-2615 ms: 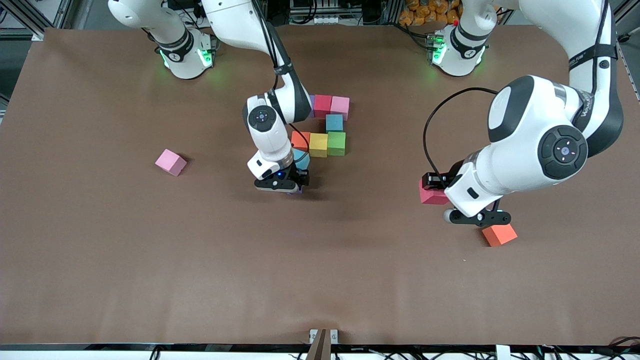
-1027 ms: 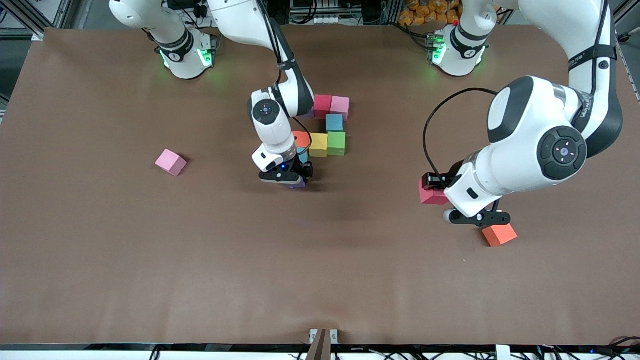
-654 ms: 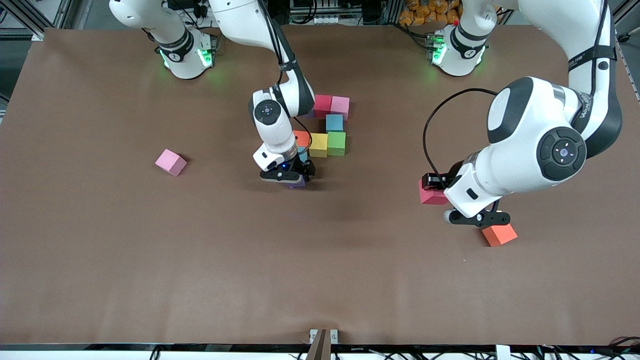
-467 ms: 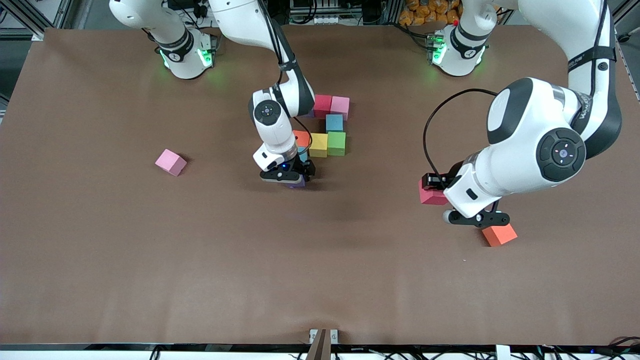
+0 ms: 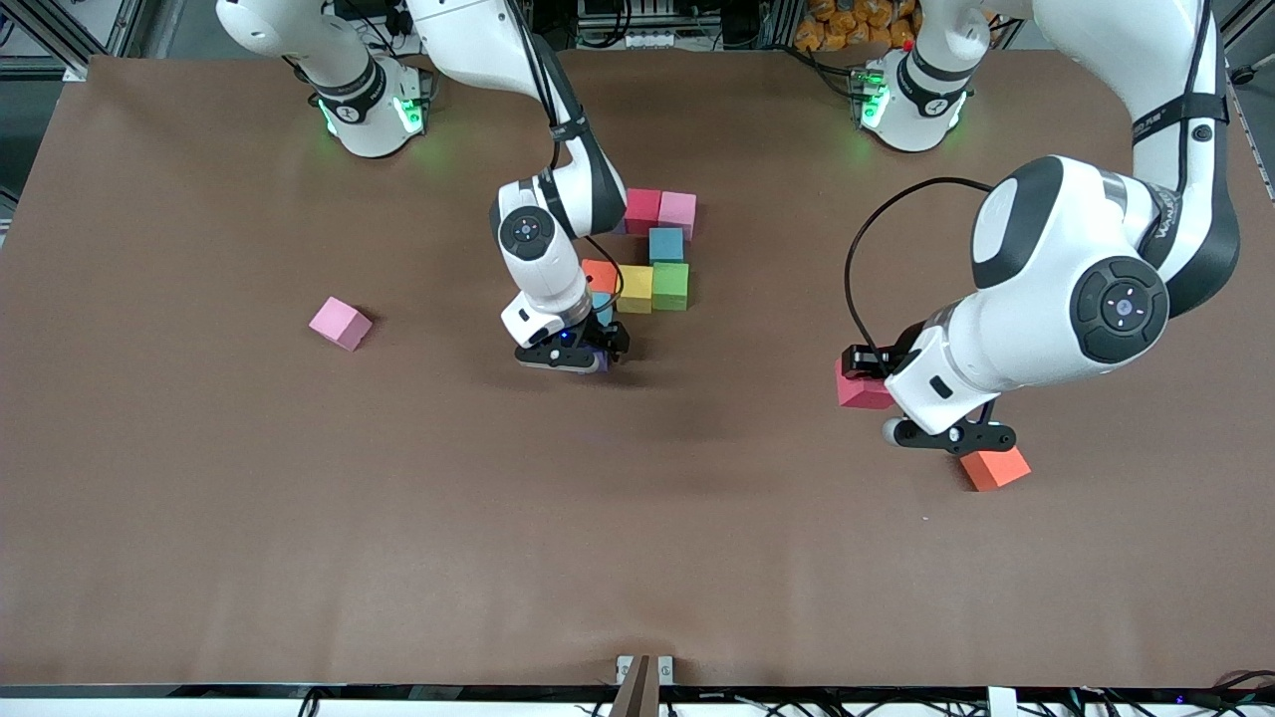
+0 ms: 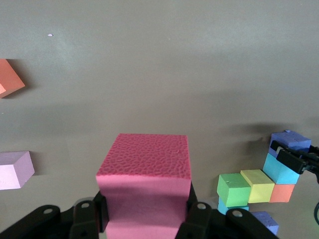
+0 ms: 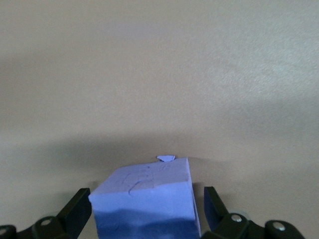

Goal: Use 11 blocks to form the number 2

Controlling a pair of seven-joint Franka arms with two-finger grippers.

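Observation:
Blocks lie grouped mid-table. Red (image 5: 642, 209) and pink (image 5: 677, 212) are farthest from the front camera, with a blue one (image 5: 665, 244) just nearer. Orange (image 5: 600, 276), yellow (image 5: 635, 288) and green (image 5: 670, 285) form a row. A second blue (image 5: 602, 309) sits nearer than the orange. A purple block (image 5: 598, 365) rests on the table right next to that blue one, on its nearer side. My right gripper (image 7: 145, 199) stands open around the purple block, with gaps on both sides. My left gripper (image 6: 145, 209) is shut on a red block (image 5: 859, 390), held above the table toward the left arm's end.
A loose pink block (image 5: 340, 323) lies toward the right arm's end. An orange block (image 5: 996, 467) lies on the table close to the left hand. A pale pink block (image 6: 15, 169) shows only in the left wrist view. The left arm's bulky elbow (image 5: 1086, 259) hangs over that end.
My right gripper carried the purple block a little closer to the blue block, then opened its fingers and let it go. The left arm with its red block barely moved.

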